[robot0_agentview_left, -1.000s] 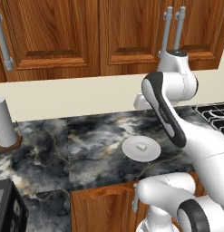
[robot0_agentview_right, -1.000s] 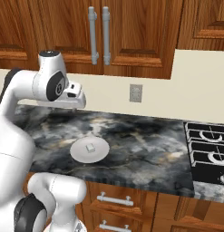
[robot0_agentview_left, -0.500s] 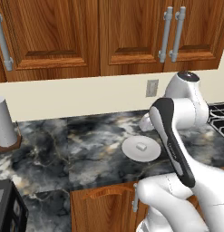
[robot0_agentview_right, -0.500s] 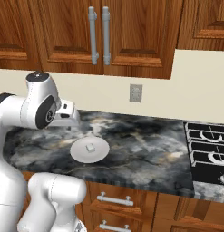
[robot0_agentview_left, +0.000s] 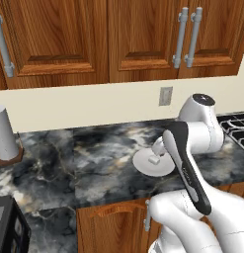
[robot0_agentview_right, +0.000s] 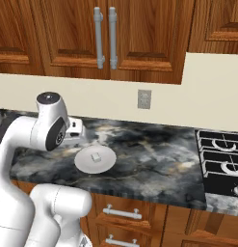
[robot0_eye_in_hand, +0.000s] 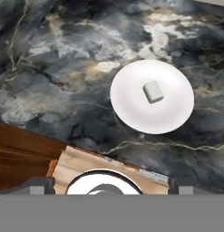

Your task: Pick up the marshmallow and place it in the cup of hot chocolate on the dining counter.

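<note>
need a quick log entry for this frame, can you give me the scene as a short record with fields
target: marshmallow, small white block lying near the middle of the plate
plate: flat, round, white, on the marbled counter near its front edge
pincer: open; hand camera looks down on plate and marshmallow from above
marshmallow status: not yet picked up
left of plate: paper-towel roll, upright on a wooden holder
right of plate: stove burners
wall: outlet under wooden cabinets

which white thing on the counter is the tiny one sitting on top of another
The marshmallow, a tiny block resting mid-plate; the paper towel roll stands tall and apart.
</note>
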Controlling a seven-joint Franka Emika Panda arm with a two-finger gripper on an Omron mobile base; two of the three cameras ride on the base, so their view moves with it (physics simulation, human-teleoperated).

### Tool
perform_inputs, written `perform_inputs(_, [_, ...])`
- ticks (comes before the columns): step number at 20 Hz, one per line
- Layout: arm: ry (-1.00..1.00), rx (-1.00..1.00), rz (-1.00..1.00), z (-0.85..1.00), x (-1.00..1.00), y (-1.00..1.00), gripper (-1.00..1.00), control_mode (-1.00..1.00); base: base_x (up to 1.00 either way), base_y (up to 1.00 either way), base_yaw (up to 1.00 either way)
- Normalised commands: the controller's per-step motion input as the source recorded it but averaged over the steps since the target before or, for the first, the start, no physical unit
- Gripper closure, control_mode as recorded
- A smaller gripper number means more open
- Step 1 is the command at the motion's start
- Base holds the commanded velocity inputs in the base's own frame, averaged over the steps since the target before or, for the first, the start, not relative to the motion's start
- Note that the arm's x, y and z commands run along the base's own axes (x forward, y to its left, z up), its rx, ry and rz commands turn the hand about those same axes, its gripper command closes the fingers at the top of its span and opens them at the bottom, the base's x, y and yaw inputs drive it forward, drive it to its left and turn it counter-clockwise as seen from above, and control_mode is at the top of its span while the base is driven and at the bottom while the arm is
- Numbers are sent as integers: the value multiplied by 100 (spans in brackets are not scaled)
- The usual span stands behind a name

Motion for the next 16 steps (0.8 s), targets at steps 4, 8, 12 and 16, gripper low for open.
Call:
perform_inputs(4, [5, -4, 6, -36, 28, -3, -100, -100, 0, 0, 0])
perform_inputs(8, [9, -4, 4, -51, 38, -18, -100, -100, 0, 0, 0])
perform_inputs(12, [4, -3, 0, -45, 53, -14, -100, -100, 0, 0, 0])
perform_inputs(16, [0, 0, 0, -23, 52, -3, -100, -100, 0, 0, 0])
